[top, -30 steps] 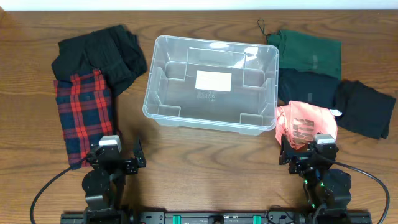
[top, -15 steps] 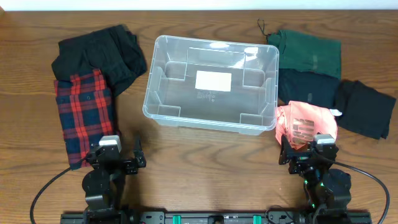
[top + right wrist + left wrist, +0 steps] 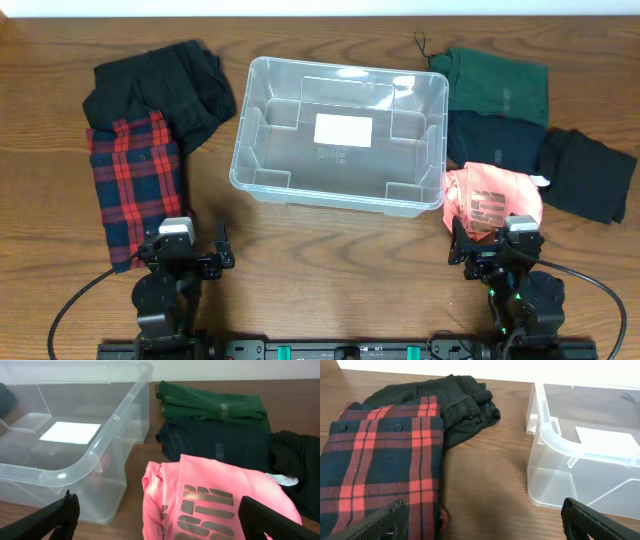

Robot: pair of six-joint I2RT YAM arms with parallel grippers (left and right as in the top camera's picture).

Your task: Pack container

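Pink shirt (image 3: 220,505) just ahead of right jaws; plaid shirt (image 3: 375,470) ahead of left jaws. Both jaws wide apart, empty. Container (image 3: 330,193) at centre of table (image 3: 330,250), nothing inside. Risk: pinching one layer lets a fold drop open and drape over the rim. Dark garments (image 3: 495,140) beyond are distinct; count four.

Wooden table (image 3: 330,255) bears the container (image 3: 335,197) (clear plastic); garments (image 3: 135,185) lie either side.

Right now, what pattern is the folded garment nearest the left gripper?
Red-and-navy plaid shirt, clearest in the left wrist view.
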